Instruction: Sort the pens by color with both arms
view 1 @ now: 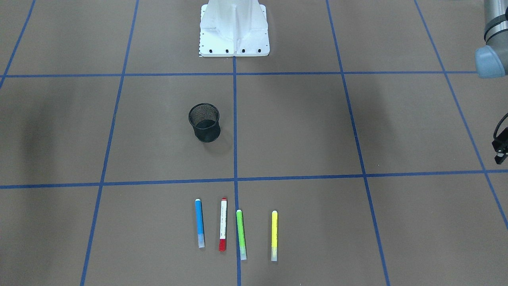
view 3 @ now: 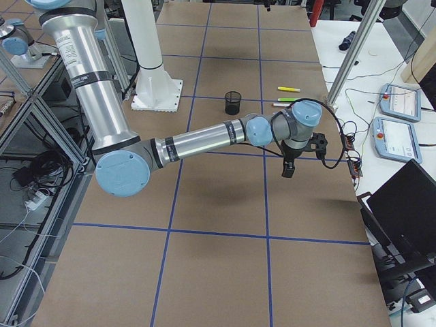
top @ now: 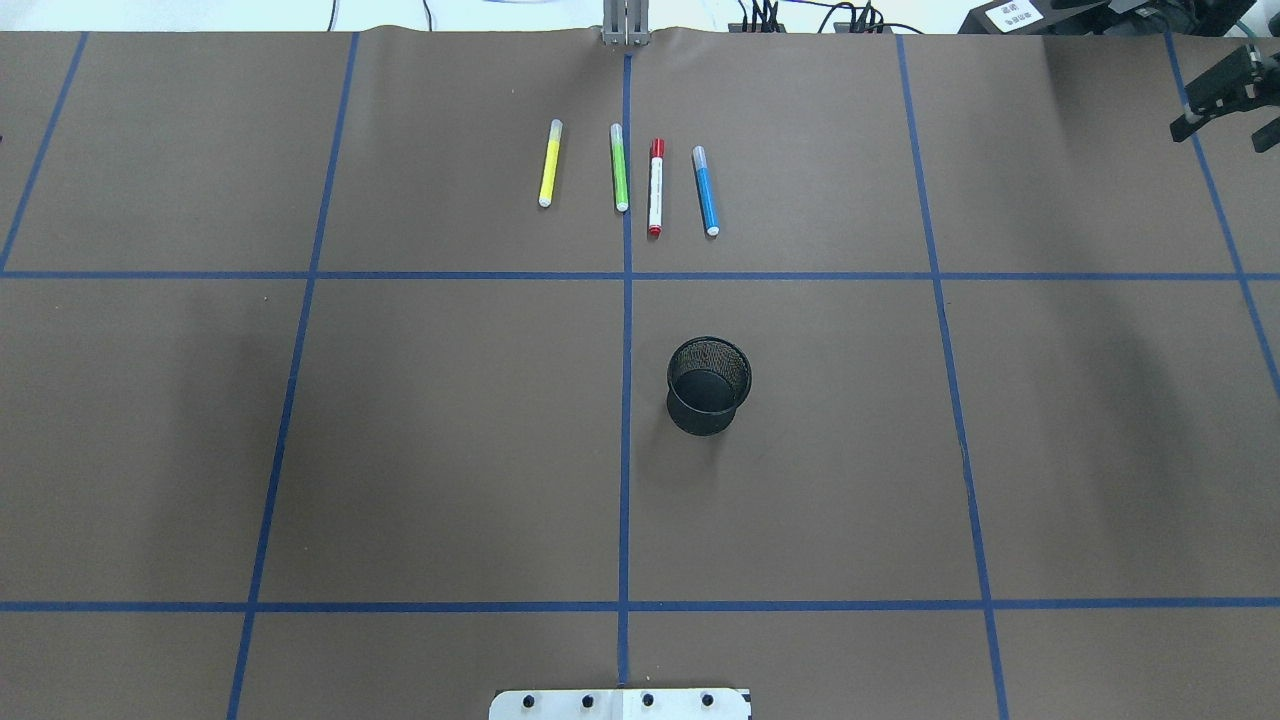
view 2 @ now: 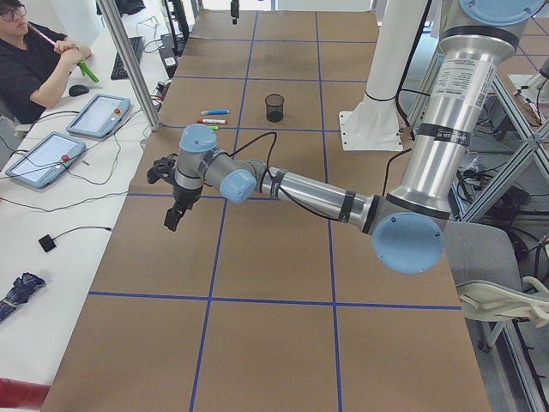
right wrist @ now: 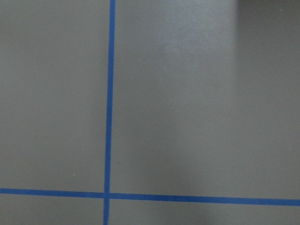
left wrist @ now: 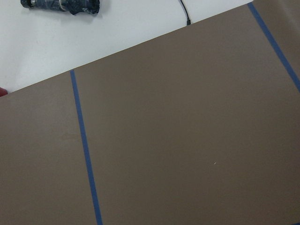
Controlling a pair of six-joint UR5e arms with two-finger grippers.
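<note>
Four pens lie side by side near the table's far edge. In the overhead view they are yellow (top: 549, 163), lime green (top: 619, 167), white with a red cap (top: 656, 187) and blue (top: 706, 190). The front view shows the blue (view 1: 199, 223), red-capped (view 1: 223, 224), green (view 1: 241, 234) and yellow (view 1: 274, 235) pens. My left gripper (view 2: 173, 218) hangs over the table's left end, far from the pens, half cut off in the front view (view 1: 499, 158). My right gripper (view 3: 287, 169) hangs over the right end, partly shown overhead (top: 1262, 140). Both are open. Both wrist views show mostly bare table.
A black mesh cup (top: 708, 384) stands upright mid-table, just right of the centre line. The white pedestal base (view 1: 234, 35) is at the robot's side. An operator (view 2: 34, 60), tablets (view 2: 45, 158) and metal posts (view 2: 129, 60) line the far edge.
</note>
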